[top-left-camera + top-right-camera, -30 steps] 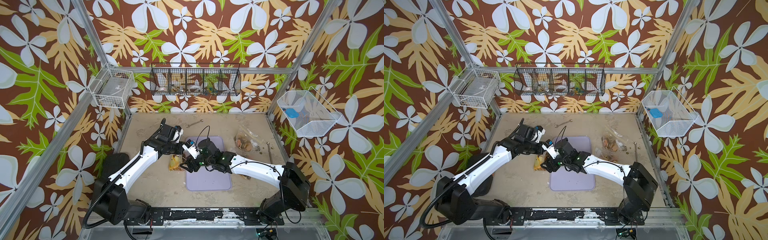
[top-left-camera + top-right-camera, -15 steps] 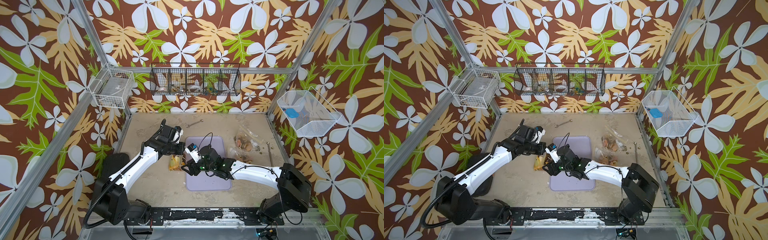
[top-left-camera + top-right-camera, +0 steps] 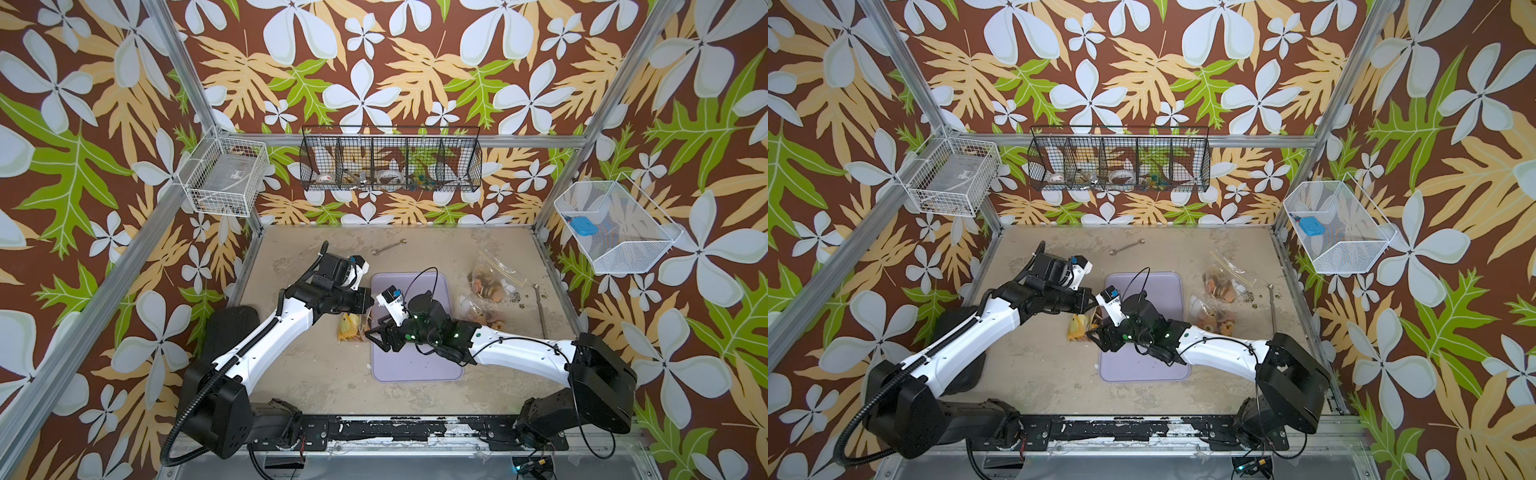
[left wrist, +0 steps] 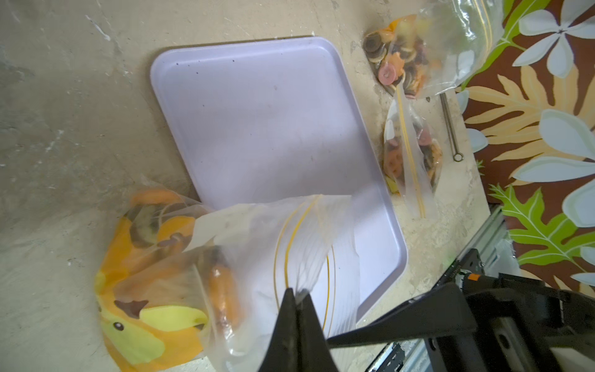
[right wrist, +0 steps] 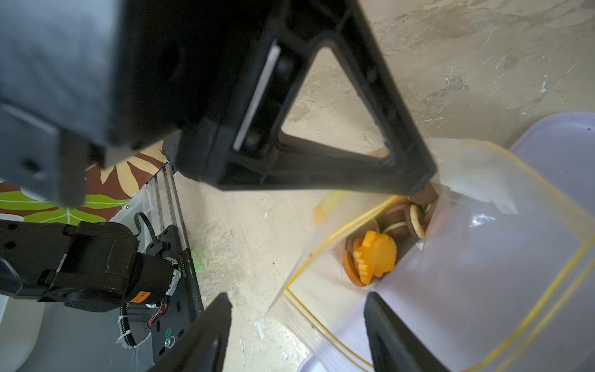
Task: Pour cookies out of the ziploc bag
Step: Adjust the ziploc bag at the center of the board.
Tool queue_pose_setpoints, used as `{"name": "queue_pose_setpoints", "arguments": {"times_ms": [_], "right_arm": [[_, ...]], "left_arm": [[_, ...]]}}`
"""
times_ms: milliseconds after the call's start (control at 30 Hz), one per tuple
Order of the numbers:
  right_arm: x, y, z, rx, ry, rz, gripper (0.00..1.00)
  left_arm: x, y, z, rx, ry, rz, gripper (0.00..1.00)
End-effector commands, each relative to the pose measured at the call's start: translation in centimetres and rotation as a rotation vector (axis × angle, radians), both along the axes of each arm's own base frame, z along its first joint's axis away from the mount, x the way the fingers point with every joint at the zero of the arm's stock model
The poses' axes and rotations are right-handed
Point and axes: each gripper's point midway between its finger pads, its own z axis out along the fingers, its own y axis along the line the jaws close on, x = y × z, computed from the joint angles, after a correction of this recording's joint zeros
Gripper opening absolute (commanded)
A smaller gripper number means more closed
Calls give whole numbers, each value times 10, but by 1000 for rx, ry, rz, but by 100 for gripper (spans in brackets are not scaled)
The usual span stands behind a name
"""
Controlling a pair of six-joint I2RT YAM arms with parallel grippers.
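Right end effector (image 5: 296,299) shifted, seemingly straddling the ziploc bag (image 5: 483,257) mouth.

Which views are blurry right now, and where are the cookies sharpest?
Left wrist view: the ziploc bag close to the lens is soft, the tray sharper. Right wrist view: the cookies are crisp, the left gripper blurred at its base. Both top views: sharp, cookies tiny.

Over the left edge of the lilac tray (image 3: 409,368) the left tool (image 4: 298,299) pinches the ziploc bag (image 4: 257,232) and the right tool (image 5: 297,299) stands spread wide at its mouth, so that spot is crowded. Right of the tray a far bag (image 3: 488,280), a near bag (image 3: 478,318) and a metal rod (image 3: 540,311) block the way. A wrench (image 3: 388,246) lies far. The near-left desk (image 3: 316,374) is open
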Motion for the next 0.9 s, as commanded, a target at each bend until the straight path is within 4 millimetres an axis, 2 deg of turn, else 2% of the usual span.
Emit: {"name": "queue_pose_setpoints", "arguments": {"times_ms": [0, 233, 500, 700, 867], "right_arm": [[4, 6, 5, 15, -28, 5, 67], [7, 12, -15, -6, 5, 3, 64], [5, 12, -27, -14, 40, 6, 52], [5, 17, -38, -41, 77, 13, 23], [5, 18, -37, -34, 89, 15, 10]], "left_arm": [[1, -9, 12, -88, 7, -39, 0], [5, -7, 12, -117, 29, -44, 0], [13, -4, 7, -132, 55, -29, 0], [16, -5, 3, -140, 65, -21, 0], [14, -3, 3, -141, 60, -13, 0]]}}
